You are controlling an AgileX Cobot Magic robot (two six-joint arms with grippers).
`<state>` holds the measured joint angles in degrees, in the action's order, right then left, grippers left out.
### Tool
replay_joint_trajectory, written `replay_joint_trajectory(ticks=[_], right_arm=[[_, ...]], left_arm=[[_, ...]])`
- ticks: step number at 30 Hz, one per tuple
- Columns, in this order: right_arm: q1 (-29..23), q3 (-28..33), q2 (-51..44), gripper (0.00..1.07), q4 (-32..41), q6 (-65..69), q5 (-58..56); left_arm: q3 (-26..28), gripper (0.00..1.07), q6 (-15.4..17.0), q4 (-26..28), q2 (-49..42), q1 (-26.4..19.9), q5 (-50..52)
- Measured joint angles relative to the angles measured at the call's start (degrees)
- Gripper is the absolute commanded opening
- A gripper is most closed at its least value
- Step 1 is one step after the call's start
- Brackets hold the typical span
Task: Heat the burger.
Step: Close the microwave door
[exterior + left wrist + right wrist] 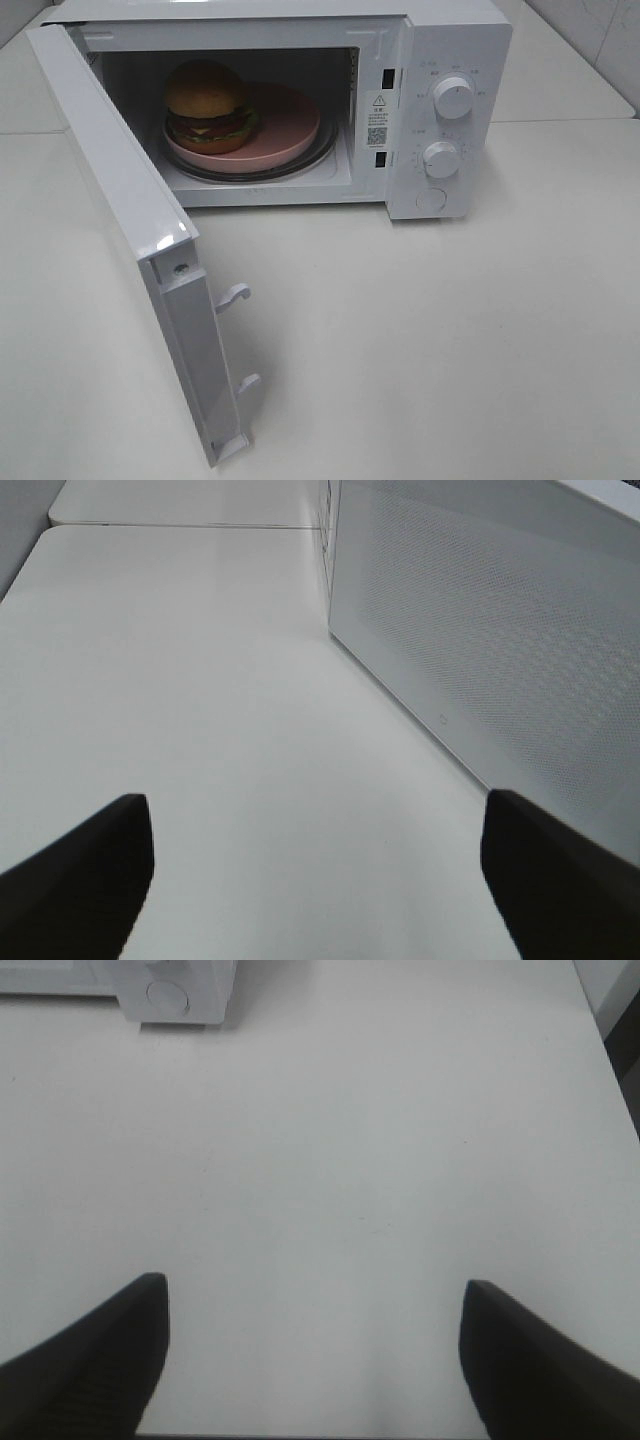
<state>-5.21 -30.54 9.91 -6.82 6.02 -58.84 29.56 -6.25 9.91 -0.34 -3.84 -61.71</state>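
Observation:
The burger (207,105) with its golden-brown bun stands on a round pink plate (290,125) inside the white microwave (455,45), on the left of the plate. The microwave door (125,215) is swung wide open toward the front left. Neither arm shows in the exterior high view. My left gripper (318,865) is open and empty over the bare table, beside the outer face of the open door (500,650). My right gripper (312,1355) is open and empty over the table, well in front of the microwave's lower corner (170,995).
The microwave has two round knobs (453,98) and a round button (431,198) on its right panel. Two latch hooks (235,293) stick out of the door's edge. The white table (450,340) spreads in front.

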Motion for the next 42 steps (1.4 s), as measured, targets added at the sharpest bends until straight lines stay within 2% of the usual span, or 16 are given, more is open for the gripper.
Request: replay_joint_trajectory(ticks=[10,16,42], right_arm=[[4.9,0.6,-10.1,0.76,-0.2,0.1,2.1],[5.5,2.3,-10.3,0.76,0.3,0.1,2.5],[5.6,2.5,-10.3,0.76,0.3,0.1,3.2]], left_arm=[[0.0,0.82,0.0,0.0,0.0,0.0,0.0],[0.0,0.82,0.0,0.0,0.0,0.0,0.0],[0.0,0.82,0.0,0.0,0.0,0.0,0.0]])
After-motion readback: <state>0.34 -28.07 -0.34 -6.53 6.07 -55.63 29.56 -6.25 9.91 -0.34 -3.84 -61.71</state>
